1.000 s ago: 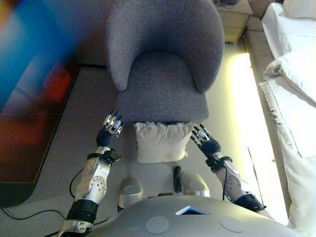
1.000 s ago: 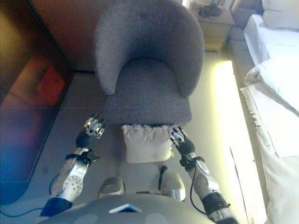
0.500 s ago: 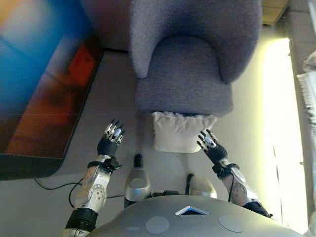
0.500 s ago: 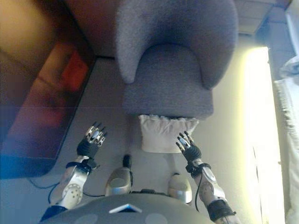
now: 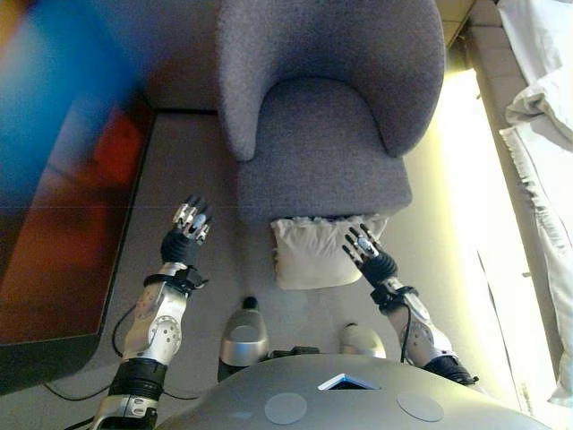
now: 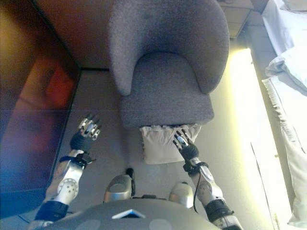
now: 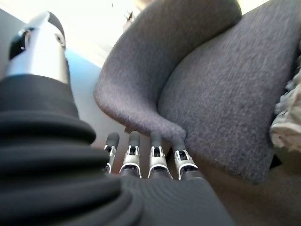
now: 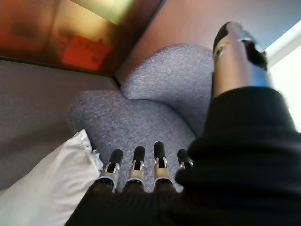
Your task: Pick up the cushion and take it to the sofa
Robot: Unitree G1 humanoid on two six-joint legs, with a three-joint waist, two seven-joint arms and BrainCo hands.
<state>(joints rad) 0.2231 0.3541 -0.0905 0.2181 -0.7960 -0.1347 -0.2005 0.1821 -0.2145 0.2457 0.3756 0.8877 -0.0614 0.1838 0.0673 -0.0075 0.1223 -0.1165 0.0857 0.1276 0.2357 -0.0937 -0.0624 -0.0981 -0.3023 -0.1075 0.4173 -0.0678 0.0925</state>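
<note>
Apparently untouched cushion (image 5: 313,253), open right hand (image 5: 363,250)

Both eye views look steeply down from the head onto a grey armchair (image 5: 327,116) and the carpet in front of it — the same scene, the right eye set slightly aside. The left wrist view sits low behind the left hand (image 7: 155,160), looking forward and slightly down along the fingers at the chair's side, very close. The right wrist view looks along the right hand (image 8: 136,172) likewise — sharing chair and white cushion (image 8: 42,188).
</note>
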